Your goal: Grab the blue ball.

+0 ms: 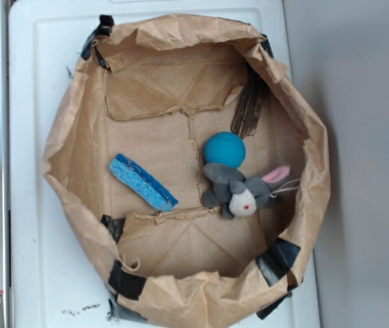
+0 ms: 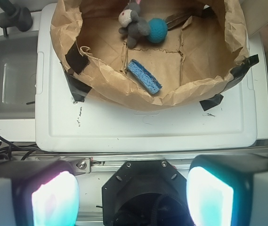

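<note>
The blue ball [image 1: 224,149] lies on the floor of the brown paper enclosure [image 1: 78,123], right of centre, touching the grey plush bunny [image 1: 242,189] at its five o'clock. The taped-up paper wall presumably keeps loose items from rolling off the white tray [image 1: 37,273]. A blue sponge [image 1: 142,182] lies apart at the ball's eight o'clock. The gripper [image 2: 133,193] is wide open, holding nothing, outside the wall. Contact with the bunny may complicate a clean grasp.
</note>
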### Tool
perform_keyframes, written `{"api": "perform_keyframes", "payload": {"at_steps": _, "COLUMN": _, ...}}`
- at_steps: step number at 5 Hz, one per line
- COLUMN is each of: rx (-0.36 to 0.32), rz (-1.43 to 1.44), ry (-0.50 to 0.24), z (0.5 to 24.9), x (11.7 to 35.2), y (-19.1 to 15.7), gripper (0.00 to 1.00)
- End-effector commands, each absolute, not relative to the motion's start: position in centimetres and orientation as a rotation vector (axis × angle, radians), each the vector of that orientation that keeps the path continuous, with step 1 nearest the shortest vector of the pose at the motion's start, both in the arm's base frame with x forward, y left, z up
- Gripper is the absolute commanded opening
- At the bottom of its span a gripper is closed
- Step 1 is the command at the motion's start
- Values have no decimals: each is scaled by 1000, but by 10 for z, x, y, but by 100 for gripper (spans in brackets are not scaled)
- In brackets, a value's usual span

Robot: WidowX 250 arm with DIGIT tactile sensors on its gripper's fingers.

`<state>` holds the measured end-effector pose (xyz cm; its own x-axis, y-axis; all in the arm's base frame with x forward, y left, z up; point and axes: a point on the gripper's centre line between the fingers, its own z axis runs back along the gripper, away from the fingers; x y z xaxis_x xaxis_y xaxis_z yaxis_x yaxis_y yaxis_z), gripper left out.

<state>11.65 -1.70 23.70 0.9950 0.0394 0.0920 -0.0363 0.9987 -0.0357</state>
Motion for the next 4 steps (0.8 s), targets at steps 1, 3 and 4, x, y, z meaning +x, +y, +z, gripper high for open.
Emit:
{"api": "perform_keyframes", "payload": {"at_steps": 1, "rx": -34, "rz": 38, "ry": -93, "z": 237, "x": 117, "y": -17, "gripper": 100}}
{"api": "perform_keyframes", "payload": {"at_steps": 3, "rx": -50, "rz": 319, "ry": -57, "z": 227, "x": 204, "y": 4, "gripper": 100}}
{"api": "perform_keyframes", "payload": {"at_steps": 4, "rx": -90, "rz": 570, "ry": -67, "z": 211, "x": 221, "y": 6, "gripper": 100}}
